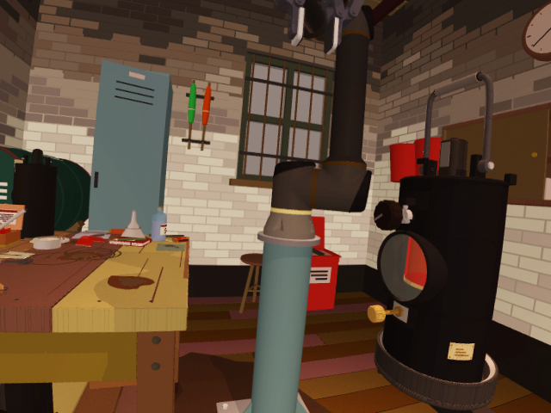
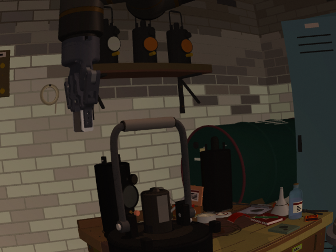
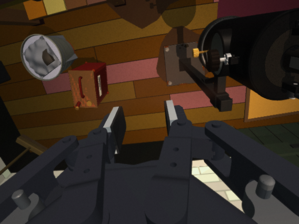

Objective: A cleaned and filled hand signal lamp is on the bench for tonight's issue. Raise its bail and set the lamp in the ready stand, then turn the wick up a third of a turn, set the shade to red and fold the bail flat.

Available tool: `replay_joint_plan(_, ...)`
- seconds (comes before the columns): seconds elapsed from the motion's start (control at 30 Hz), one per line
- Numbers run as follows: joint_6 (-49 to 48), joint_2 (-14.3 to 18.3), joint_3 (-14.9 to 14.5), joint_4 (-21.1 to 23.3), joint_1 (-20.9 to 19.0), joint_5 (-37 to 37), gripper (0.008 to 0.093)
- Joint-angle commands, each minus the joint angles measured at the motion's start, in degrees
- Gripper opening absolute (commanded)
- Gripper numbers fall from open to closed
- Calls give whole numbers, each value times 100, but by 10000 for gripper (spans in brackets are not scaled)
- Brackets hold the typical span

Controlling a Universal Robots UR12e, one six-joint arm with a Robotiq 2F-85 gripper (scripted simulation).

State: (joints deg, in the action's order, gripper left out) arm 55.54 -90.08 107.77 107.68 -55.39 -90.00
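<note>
The grey bail (image 2: 148, 123) (image 1: 460, 84) stands upright over the black hand signal lamp (image 1: 445, 280), which sits in the ringed ready stand (image 1: 434, 382). My gripper (image 1: 313, 33) (image 2: 82, 120) (image 3: 142, 115) hangs high above the floor, up and to one side of the bail's grip, open and holding nothing. On the lamp's front are the round lens with red shade behind it (image 1: 411, 266), a dark knob (image 1: 388, 215) above it and a small brass wick knob (image 1: 377, 313) below it.
The workbench (image 1: 93, 284) stands to the left with a funnel (image 1: 132, 226), bottle (image 1: 159, 224) and clutter. The arm's pedestal (image 1: 282, 320) rises in the middle. A red box (image 3: 88, 85) and a stool (image 1: 251, 278) sit on the floor. A shelf of lamps (image 2: 146, 40) hangs overhead.
</note>
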Motion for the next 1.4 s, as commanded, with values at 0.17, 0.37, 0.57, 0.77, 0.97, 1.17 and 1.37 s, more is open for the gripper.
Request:
replay_joint_plan(0.17,66,-43,-3,-34,-67,0,440)
replay_joint_plan(0.37,284,-165,-3,-154,-287,1,440)
replay_joint_plan(0.57,656,-331,-35,-351,-660,0,440)
replay_joint_plan(0.77,1108,-472,-118,-577,-1111,0,440)
replay_joint_plan(0.97,1519,-551,-230,-770,-1520,0,440)
replay_joint_plan(1.17,1779,-579,-316,-888,-1778,-1,440)
replay_joint_plan(1.37,1860,-585,-345,-924,-1857,-1,440)
